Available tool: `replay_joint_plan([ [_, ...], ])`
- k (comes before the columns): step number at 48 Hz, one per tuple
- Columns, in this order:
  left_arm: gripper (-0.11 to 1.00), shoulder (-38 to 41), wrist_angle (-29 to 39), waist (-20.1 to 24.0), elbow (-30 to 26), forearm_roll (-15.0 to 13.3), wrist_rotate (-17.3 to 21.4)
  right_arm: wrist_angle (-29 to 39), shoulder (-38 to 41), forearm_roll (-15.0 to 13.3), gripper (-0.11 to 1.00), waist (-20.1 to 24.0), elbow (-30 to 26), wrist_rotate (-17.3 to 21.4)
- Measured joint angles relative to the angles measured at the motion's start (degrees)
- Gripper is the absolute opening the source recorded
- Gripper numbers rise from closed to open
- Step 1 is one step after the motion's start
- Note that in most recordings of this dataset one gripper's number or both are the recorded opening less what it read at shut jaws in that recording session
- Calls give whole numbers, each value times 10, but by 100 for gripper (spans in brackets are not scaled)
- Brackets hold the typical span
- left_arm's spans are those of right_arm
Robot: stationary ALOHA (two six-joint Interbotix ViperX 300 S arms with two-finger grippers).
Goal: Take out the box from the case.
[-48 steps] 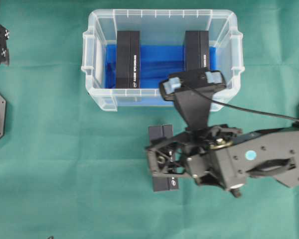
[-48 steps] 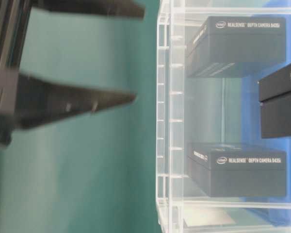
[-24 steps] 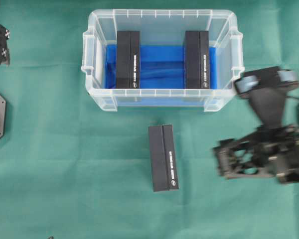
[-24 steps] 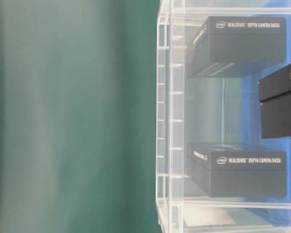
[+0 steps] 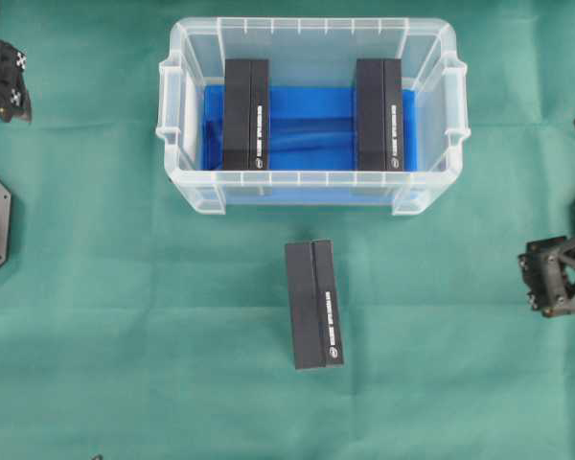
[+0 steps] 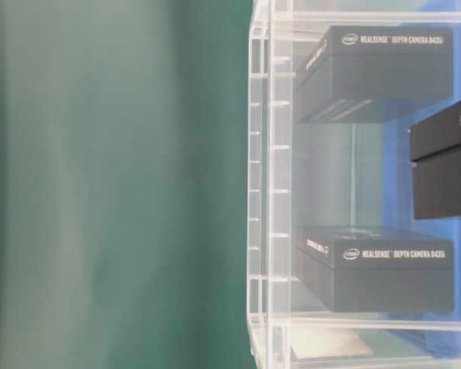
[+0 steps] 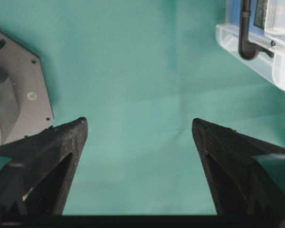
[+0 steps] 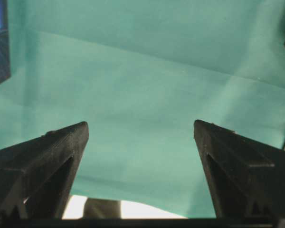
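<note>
1. The left gripper (image 7: 138,128) stands with its jaws spread wide and nothing between them, only green cloth (image 7: 133,85) below; a corner of the case shows at 1 o'clock in its wrist view.
2. The right gripper (image 8: 140,130) likewise has its jaws wide apart and bare, over the same cloth, with the edge of a dark box at 10 o'clock in its wrist view.
3. Seen from overhead, the right arm (image 5: 561,278) sits at the 3 o'clock edge of the frame, well apart from the case; the left arm (image 5: 0,81) sits at 10 o'clock.
4. One black box (image 5: 314,303) lies flat on the cloth just 6 o'clock of the case (image 5: 311,177), outside it and not touching it.
5. Inside the case, two more black boxes stand on the blue lining (image 5: 307,129): one (image 5: 246,113) at 9 o'clock, one (image 5: 379,113) at 3 o'clock, well apart.
</note>
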Motion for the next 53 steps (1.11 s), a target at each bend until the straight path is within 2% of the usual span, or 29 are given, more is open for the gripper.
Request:
replay_joint_plan([
  [12,91,7,0,0,-1,0,2,9,-3,-7,91,-1,6,-11],
  [16,91,8,0,0,-1,0,2,9,-7,-18,91,-19,11,-28],
  [28,91,9,1,0,-1,0,3,9,-33,-24,91,-124,35,-123],
  [45,91,6,2,-1,0,0,2,0,-48,-24,91,-308,45,-292],
  [53,91,6,3,-1,0,0,3,-28,-47,-25,91,-371,50,-342],
])
